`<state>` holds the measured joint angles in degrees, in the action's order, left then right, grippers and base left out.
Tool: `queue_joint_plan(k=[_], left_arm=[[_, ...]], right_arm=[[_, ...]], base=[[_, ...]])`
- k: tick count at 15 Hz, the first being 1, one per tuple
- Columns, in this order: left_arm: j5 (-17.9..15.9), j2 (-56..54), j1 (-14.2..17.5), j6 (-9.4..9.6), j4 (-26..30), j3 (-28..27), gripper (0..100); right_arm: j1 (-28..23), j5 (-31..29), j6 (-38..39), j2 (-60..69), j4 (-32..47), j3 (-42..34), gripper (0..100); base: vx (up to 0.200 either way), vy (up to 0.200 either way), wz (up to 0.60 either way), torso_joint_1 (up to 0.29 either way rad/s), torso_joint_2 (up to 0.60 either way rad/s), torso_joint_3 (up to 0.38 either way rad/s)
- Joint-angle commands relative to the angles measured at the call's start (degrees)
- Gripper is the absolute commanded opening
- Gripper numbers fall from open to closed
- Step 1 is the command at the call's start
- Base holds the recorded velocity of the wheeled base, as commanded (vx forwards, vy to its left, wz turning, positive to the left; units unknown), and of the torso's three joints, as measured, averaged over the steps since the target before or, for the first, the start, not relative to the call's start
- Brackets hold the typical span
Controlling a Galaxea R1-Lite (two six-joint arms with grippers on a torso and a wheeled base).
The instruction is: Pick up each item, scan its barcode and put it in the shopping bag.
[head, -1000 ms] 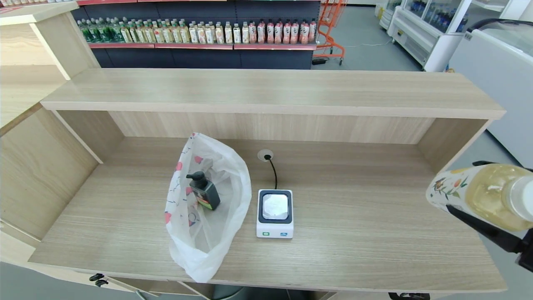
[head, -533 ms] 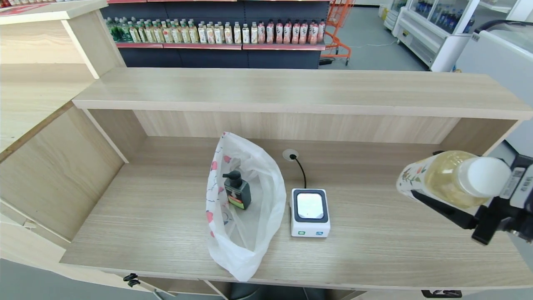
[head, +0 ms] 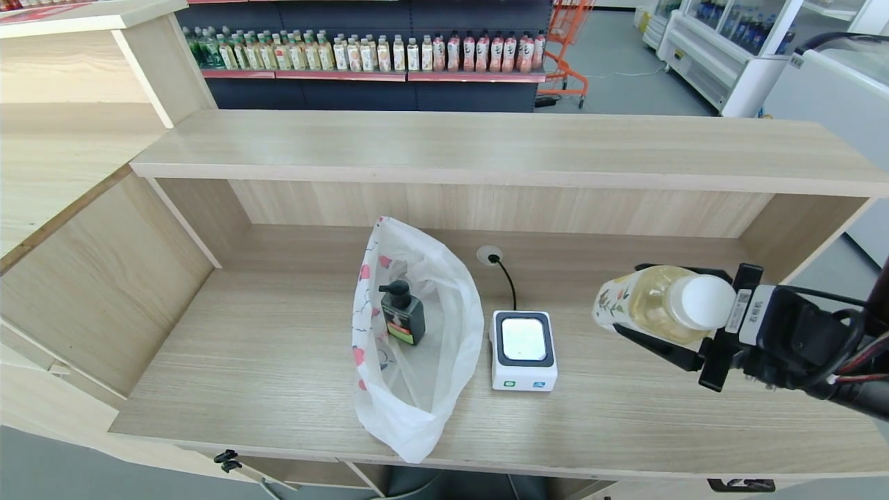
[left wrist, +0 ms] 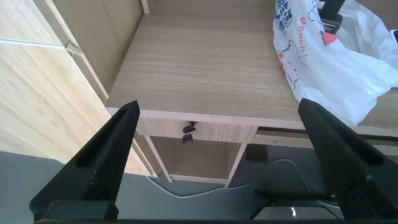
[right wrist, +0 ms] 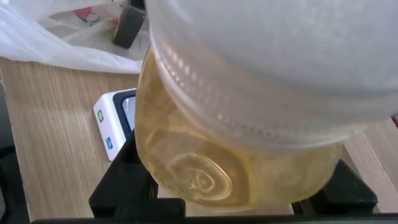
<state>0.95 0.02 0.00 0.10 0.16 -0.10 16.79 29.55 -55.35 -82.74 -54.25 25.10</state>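
Observation:
My right gripper (head: pixel 663 305) is shut on a bottle of yellow liquid (head: pixel 646 303) with a white cap and a flowered label, held on its side above the counter's right part, to the right of the scanner (head: pixel 524 350). From the right wrist the bottle (right wrist: pixel 249 137) sits close up, with the scanner (right wrist: pixel 115 127) to the left of it. A white shopping bag (head: pixel 410 333) lies open left of the scanner, a dark pump bottle (head: pixel 403 316) inside it. My left gripper (left wrist: pixel 217 149) is open, higher than the counter's front edge near the bag (left wrist: pixel 323 56).
The wooden counter (head: pixel 625 417) has a raised back shelf (head: pixel 486 149) and side walls. A black cable runs from the scanner to a hole (head: pixel 489 255) in the counter. Shelves of drinks (head: pixel 361 52) and freezers (head: pixel 764 62) stand behind.
The head camera has shifted, so the whole scene sits further right. My right gripper has carried the yellow bottle left and inward over the counter, closer to the scanner.

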Motion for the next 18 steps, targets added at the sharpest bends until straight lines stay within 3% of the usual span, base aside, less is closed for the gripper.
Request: queue_joint_plan(k=[1, 5, 8, 14, 18], left_arm=[[0.0, 0.0, 0.0, -0.01, 0.0, 0.0, 100], [0.0, 0.0, 0.0, -0.01, 0.0, 0.0, 100], [0.0, 0.0, 0.0, -0.01, 0.0, 0.0, 100], [0.0, 0.0, 0.0, -0.01, 0.0, 0.0, 100], [0.0, 0.0, 0.0, -0.01, 0.0, 0.0, 100]], right_arm=[[0.2, 0.8, -0.5, -4.2, -0.4, 1.1, 0], [2.6, 1.0, -4.0, -7.3, -0.7, 1.2, 0], [3.3, 3.2, -6.8, -11.0, -5.5, 0.8, 0], [0.9, 8.7, -8.8, -20.3, -19.0, 0.4, 0], [-0.3, 15.0, -9.0, -23.9, -21.8, 0.3, 0]], base=[[0.0, 0.0, 0.0, 0.0, 0.0, 0.0], [0.0, 0.0, 0.0, 0.0, 0.0, 0.0], [0.0, 0.0, 0.0, 0.0, 0.0, 0.0], [0.0, 0.0, 0.0, 0.0, 0.0, 0.0], [0.0, 0.0, 0.0, 0.0, 0.0, 0.0]])
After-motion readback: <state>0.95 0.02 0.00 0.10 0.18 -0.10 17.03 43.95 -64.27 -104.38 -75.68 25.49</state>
